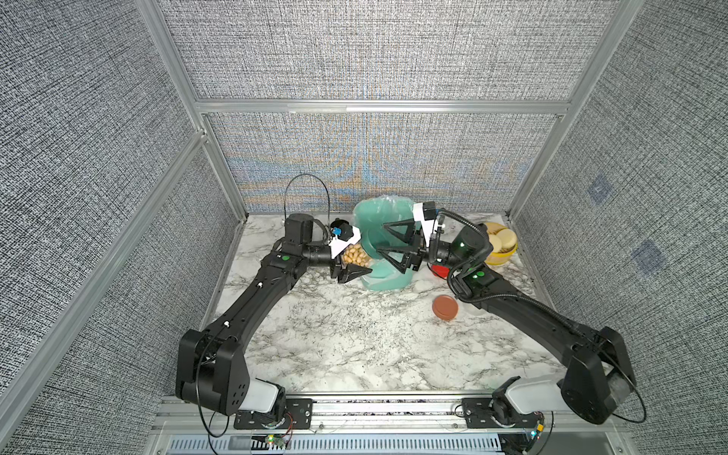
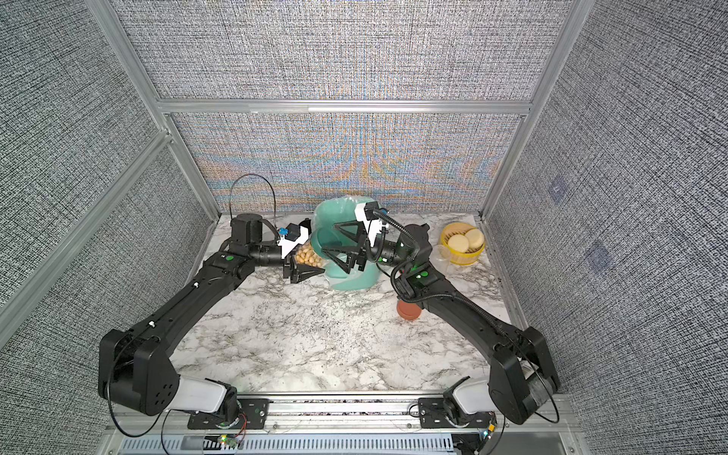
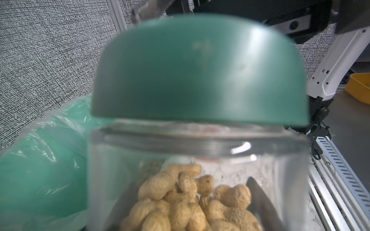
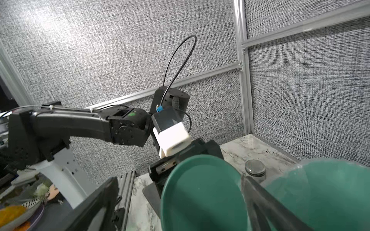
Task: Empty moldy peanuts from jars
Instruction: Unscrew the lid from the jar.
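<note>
The left jaws are gripping the jar (image 3: 196, 160) of moldy peanuts (image 3: 190, 200) on its side beside the lined bin (image 1: 390, 280), its long axis aiming the green lid (image 3: 200, 80) at the right jaws, which are standing wide open astride that lid.

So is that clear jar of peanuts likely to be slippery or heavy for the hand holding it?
Probably light: the jar looks like clear plastic and is only partly filled with peanuts. Its smooth, glossy wall could be slippery, so the left hand likely needs a firm squeeze. The loose peanuts would probably shift when it tilts.
</note>
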Robot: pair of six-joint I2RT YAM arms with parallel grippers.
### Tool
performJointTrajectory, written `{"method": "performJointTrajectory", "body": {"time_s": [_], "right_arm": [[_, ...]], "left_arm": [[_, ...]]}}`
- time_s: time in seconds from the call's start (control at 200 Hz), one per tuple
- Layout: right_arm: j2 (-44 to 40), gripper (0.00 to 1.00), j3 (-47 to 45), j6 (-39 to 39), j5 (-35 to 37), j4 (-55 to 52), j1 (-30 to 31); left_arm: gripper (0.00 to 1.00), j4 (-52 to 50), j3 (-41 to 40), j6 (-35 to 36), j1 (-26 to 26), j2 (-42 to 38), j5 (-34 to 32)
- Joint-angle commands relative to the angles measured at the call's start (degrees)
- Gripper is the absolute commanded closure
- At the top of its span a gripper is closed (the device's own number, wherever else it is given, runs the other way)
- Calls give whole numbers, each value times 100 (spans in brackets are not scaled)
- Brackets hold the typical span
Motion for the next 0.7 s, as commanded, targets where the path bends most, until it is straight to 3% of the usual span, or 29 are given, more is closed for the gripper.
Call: {"method": "performJointTrajectory", "body": {"time_s": [0.0,0.185,0.691], "right_arm": [[-95,2,-251,684,1274,96,108],[-108,2,-630,1032,2039,258,317],[70,2,-567,937,1899,522,481]], "left_arm": [[100,462,-8,-117,4,-49,91],[100,601,-53,-199,4,-50,81],[100,592,-92,-198,13,-55,40]]}}
